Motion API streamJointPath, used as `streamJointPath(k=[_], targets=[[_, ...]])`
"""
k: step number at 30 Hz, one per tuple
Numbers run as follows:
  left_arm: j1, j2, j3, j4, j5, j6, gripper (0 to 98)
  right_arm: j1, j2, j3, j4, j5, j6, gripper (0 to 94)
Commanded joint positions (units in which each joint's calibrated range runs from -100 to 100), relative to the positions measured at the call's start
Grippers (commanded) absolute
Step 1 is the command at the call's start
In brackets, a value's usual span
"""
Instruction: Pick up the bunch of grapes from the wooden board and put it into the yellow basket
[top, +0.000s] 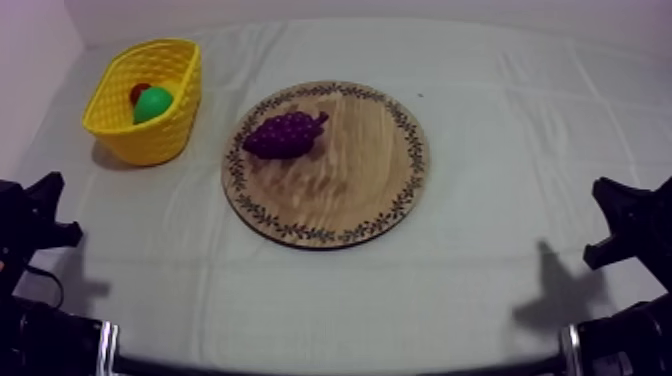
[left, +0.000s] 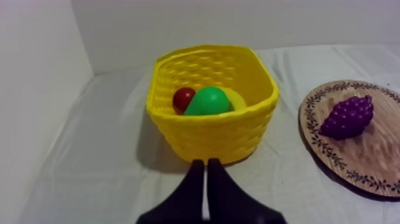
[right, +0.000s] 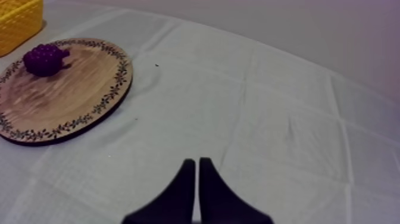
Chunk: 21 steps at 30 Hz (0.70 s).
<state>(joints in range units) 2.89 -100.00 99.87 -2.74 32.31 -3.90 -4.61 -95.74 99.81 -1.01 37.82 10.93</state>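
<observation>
My left pincer (left: 206, 162): fingers pressed together into a narrow wedge, holding nothing, and facing the yellow basket (left: 178, 134).
My right pincer (right: 197, 161): closed on nothing in the same way, low over the bare cloth (right: 268, 119), well apart from the wooden board (right: 71, 95).
Bunch of grapes (top: 285, 134): lies on its side on the board, on the part nearest the basket and just inside the edge. Its stem (top: 322, 118) points away from the basket.
Basket: at my left side, near the board but not touching it. A green pear (left: 208, 101) and a small red fruit (left: 183, 98) lie in it, with room beside them.
Progress: not begun, as I judge it; the grapes are untouched.
How it will handle: it is a toy, so probably light and hard to damage. The knobbly surface should give my fingers purchase, but the rounded beads may let it roll or slip out if I pinch off-centre. I cannot tell whether it is stiff or soft.
Where to hold: across the thick middle from above, one finger on each long flank. The thin stem is a poor choice.
Which arm: my left, which is nearer both grapes and basket.
</observation>
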Motion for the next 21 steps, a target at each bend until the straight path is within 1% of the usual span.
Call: streamJointPath(k=[1,14,18,21], targets=[[-0.1,0.0,0.0,0.13,-0.1,7.3,0.1,0.0,0.0,0.0,0.0,0.0,0.0,0.4],[-0.1,0.0,-0.1,-0.01,-0.3,6.0,0.1,0.0,0.0,0.0,0.0,0.0,0.0,0.4],[-0.2,0.0,-0.8,-0.88,-0.7,6.2,0.1,0.0,0.0,0.0,0.0,0.0,0.0,0.4],[-0.2,0.8,-2.7,-1.19,-0.8,6.5,0.1,0.0,0.0,0.0,0.0,0.0,0.0,0.4]])
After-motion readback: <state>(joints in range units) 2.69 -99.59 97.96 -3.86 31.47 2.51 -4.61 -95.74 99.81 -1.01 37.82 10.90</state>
